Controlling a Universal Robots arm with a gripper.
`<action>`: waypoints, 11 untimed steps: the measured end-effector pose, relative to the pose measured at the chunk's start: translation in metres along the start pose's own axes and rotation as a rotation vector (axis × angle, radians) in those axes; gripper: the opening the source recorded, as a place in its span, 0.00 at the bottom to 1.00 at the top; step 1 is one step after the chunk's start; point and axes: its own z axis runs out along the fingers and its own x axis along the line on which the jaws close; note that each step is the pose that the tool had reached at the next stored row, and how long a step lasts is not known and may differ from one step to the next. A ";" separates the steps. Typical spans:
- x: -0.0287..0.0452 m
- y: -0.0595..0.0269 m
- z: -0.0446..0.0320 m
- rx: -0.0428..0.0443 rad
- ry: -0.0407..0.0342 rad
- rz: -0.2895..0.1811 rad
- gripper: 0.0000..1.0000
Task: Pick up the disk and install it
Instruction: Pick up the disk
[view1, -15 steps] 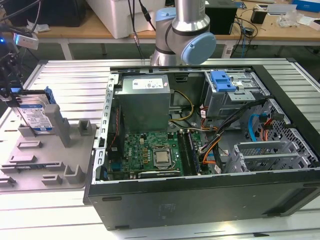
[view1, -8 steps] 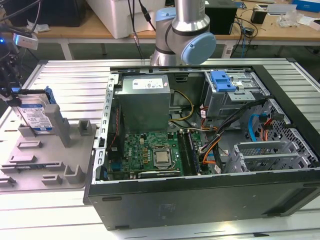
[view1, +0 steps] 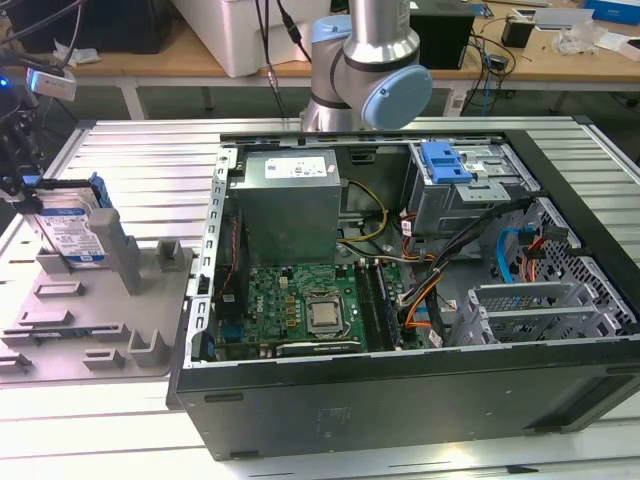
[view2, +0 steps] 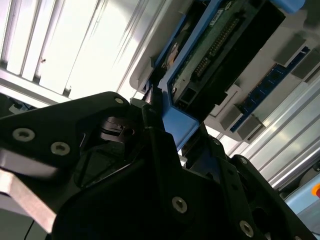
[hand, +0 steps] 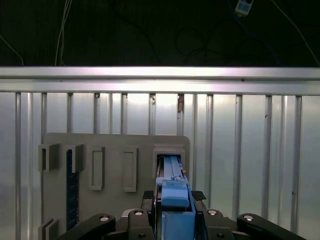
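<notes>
Gripper (hand: 173, 197): clenched on the disk (view1: 78, 232). Its fingers (hand: 148, 195) press either side of the blue carrier bracket (hand: 172, 212) at the disk's upper edge. Both wrist views show the bracket running in between the jaws.

Disk: upright on edge at the exterior view's far left, label side towards that camera. Its lower edge is at a slot of the grey holder tray (view1: 110, 325) (cannot tell whether it is seated or just clear of the slot). The tray lies on the slatted aluminium desk (view1: 130, 150), just beside the open computer case (view1: 400, 405).

Likely destination, judged: the grey drive cage (view1: 485, 185) with the blue tab (view1: 445, 162), at the far corner of the case and well apart from the disk.

Risks, judged:
- The hold is on plastic bracket only, near one edge. The bracket could flex, and the disk could swing or slip if it is moved quickly.
- If the disk leaves the slot off-vertical, its lower edge may bind on the slot walls and drag the tray across the desk.
- The case wall stands between tray and cage. A low carry would strike it.
- Loose cables (view1: 440, 262) run in front of the cage. They could snag the bracket or be pinched behind the disk.
- A tilted disk at the cage mouth would jam on the rails rather than slide home.
</notes>
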 end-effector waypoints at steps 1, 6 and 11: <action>0.0000 0.0000 0.0001 0.0000 0.0007 0.000 0.41; -0.0001 0.0000 0.0005 0.0000 0.0049 0.000 0.41; -0.0001 0.0000 0.0010 -0.0001 0.0053 0.001 0.41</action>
